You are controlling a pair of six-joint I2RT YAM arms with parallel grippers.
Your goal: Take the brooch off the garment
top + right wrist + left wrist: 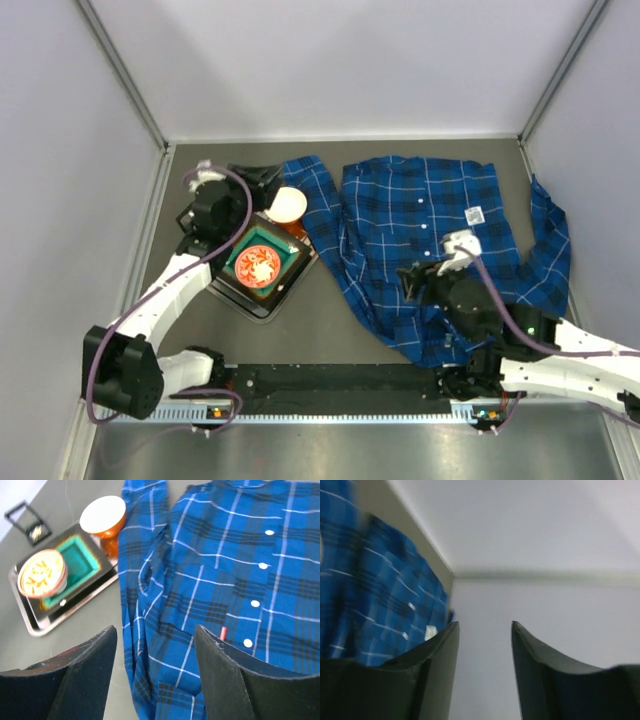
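Observation:
The garment point(420, 215), a blue and navy plaid shirt, lies spread over the middle and right of the table. It fills the right wrist view point(220, 555) and shows blurred in the left wrist view point(375, 595). No brooch shows on the shirt. A tiny pale gold piece point(36, 530) that looks like the brooch lies in a small open black box point(24, 514) beyond the tray. My right gripper point(412, 281) hovers open and empty over the shirt's lower front point(155, 630). My left gripper point(252, 180) is open and empty, raised near the back left and facing the walls point(485, 625).
A black tray point(293, 283) left of the shirt holds a teal dish point(82, 565) and a round orange-patterned tin point(257, 266). A white-and-orange cup point(288, 205) stands by the left sleeve. The shirt carries a white label point(475, 214) and a small red tag point(222, 633). Walls enclose three sides.

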